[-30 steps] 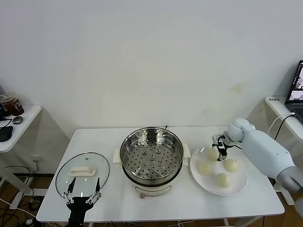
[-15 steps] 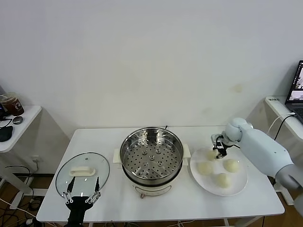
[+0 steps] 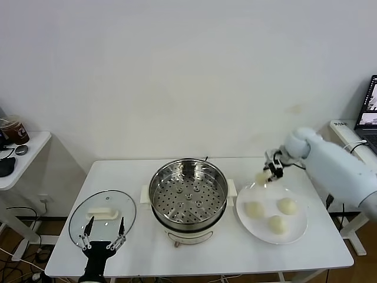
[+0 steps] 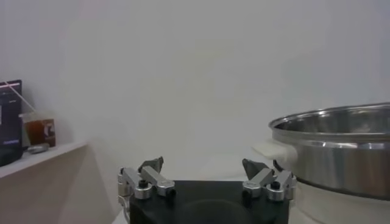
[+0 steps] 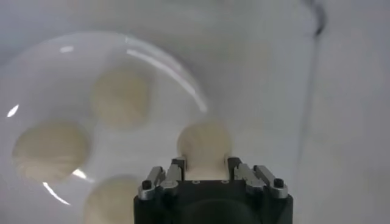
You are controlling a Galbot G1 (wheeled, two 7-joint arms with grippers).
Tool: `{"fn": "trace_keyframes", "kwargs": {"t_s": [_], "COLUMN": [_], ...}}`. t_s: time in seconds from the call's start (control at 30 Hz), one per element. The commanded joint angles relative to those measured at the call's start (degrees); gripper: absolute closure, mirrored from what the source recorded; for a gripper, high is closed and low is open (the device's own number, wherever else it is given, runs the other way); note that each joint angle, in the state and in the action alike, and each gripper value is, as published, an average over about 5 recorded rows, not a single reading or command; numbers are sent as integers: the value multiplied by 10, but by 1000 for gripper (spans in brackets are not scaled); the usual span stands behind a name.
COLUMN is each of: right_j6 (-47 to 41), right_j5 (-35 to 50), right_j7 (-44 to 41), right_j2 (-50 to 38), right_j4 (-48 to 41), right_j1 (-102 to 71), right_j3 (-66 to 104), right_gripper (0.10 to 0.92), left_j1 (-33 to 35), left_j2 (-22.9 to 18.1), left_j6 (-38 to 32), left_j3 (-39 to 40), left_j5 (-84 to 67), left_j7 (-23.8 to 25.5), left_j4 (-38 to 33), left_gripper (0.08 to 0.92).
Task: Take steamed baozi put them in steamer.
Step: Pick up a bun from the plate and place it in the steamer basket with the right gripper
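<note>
Baozi (image 3: 261,177) sits pinched in the right claw (image 3: 270,174), lifted clear of the white plate (image 3: 297,232) and hanging over the plate's far edge on the steamer side; the right wrist view shows the bun (image 5: 204,144) squeezed between the two fingers with the plate (image 5: 36,73) well below. Holding it raised is sensible, since the pot wall has to be cleared before the bun can go in. Three more baozi (image 3: 254,209) lie on the plate, spaced apart, so each can be taken without crowding a neighbour.

Just beside the plate stands the steamer (image 3: 188,191), a shiny steel pot on a white base with side handles, its perforated tray bare. On the steamer's other side its glass lid (image 3: 103,214) with a white handle lies flat on the bench, set aside so the pot mouth is free. The left claw (image 3: 104,242) hovers at the lid's near edge, fingers spread wide and holding nothing, parked out of the way.

The bench (image 3: 147,259) is white and stands against a plain pale wall. A side shelf (image 3: 26,154) to the left carries a drink cup (image 3: 15,130), and a laptop (image 3: 371,112) shows at the far right.
</note>
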Motion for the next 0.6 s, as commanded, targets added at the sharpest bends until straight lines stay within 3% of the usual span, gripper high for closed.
{"fn": "trace_keyframes", "kwargs": {"t_s": [0.03,0.37,0.6], "right_j6": [68,177,295], "right_j5": [196,184,44], "right_j7": [-4,14,45], "right_j2": [46,206,253], "right_j4": [95,125,89], "right_j1": [277,257,184], "right_j3": [-192,-261,-295], "right_gripper": [583,575,576], "left_j1": [-1,-5,-7], "left_j2": [1,3,-2], "left_j6": [1,-1,1], "left_j3": [0,-11,-25], "left_j5": [-1,-12,-19], "left_j7": [0,1,0], "left_j4": [-1,1,-1], "left_gripper": [177,177,177]}}
